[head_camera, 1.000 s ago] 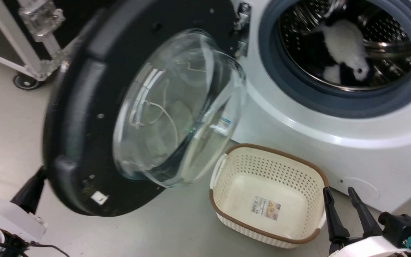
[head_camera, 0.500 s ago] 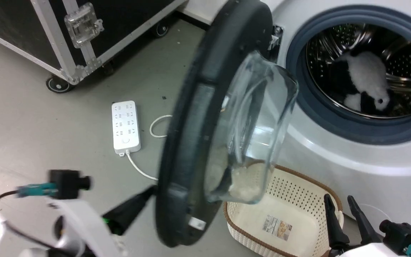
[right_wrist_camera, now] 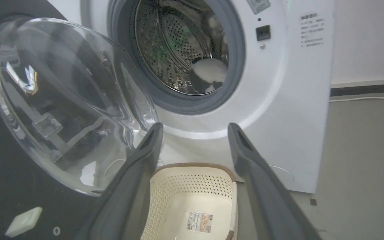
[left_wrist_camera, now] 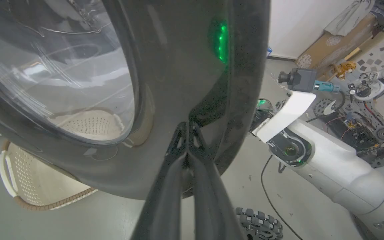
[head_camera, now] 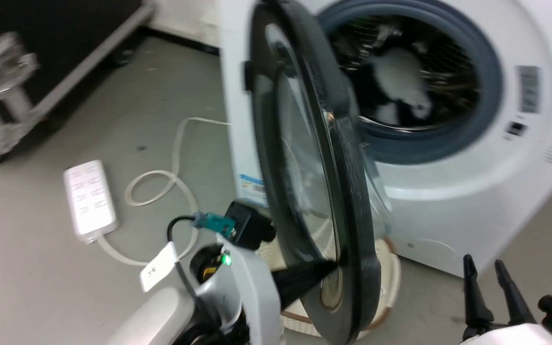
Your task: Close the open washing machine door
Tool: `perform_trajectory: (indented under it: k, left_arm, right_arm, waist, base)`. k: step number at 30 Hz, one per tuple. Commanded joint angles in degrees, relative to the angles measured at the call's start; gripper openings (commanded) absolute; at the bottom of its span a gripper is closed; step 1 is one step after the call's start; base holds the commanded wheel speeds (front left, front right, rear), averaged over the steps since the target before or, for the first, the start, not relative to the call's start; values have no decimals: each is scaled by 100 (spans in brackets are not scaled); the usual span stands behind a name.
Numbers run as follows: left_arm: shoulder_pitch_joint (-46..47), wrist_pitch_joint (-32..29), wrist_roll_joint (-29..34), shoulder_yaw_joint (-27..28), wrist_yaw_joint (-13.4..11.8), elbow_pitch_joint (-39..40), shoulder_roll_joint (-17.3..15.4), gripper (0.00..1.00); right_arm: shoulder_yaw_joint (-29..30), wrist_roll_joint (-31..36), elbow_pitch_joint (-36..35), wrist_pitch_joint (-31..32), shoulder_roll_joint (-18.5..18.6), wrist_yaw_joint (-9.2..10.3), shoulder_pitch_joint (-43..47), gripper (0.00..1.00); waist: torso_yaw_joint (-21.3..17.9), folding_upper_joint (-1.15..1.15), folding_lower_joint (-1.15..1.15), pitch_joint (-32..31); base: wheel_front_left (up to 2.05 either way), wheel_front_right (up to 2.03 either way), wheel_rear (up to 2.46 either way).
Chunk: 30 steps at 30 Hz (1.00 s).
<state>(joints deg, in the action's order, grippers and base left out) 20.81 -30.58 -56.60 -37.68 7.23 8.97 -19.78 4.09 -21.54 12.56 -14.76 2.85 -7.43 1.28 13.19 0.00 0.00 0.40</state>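
Black-rimmed door (head_camera: pixel 348 191) stands edge-on, partly open, before the washer (head_camera: pixel 448 182). Left claw (left_wrist_camera: pixel 187 127), fingers pinched together, touches its rim. Right claw (right_wrist_camera: pixel 194 131) hangs wide.

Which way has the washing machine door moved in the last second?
Yes, it moved. The washing machine door has swung toward the washing machine: before, wide open left of the grey gasket; now edge-on, overlapping its left side.

The black-rimmed washing machine door (head_camera: pixel 348 191) stands half-open, edge-on before the white washing machine (head_camera: pixel 448 191).
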Motion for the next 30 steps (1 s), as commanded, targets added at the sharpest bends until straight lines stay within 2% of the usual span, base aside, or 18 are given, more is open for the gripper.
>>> perform_trajectory:
  k: [1,9,14,17,25,30]
  left_arm:
    - [157,89,63,-44,24,-63,51,0]
    - [1320,1195,982,-508,25,-1473,349,0]
    - [2106,1713,1531,-644,21,-2425,604,0]
    - [2548,2078,1913,-642,-64,-3079,724,0]
    - [3415,3122,2493,-490,-516,-4518,1052,0]
    - [3631,3836,2470,-295,-567,-4675,1208,0]
  right_arm:
    - [21,33,-27,-22,3,-6,-76,100]
    - [123,4,-139,-23,3,-6,-171,100]
    - [164,-55,-200,-23,3,-6,-235,100]
    - [134,-122,-212,-23,3,-6,-297,100]
    - [57,-227,-211,-23,3,-6,-366,100]
    - [71,-184,-212,-24,3,-6,-305,100]
  waist:
    - [-524,0,0,70]
    - [-1770,0,0,375]
    - [-2309,0,0,667]
    - [-2558,0,0,794]
    - [-2796,0,0,923]
    - [-2535,0,0,777]
  base:
    - [0,0,0]
    - [0,0,0]
    - [0,0,0]
    - [0,0,0]
    - [0,0,0]
    - [0,0,0]
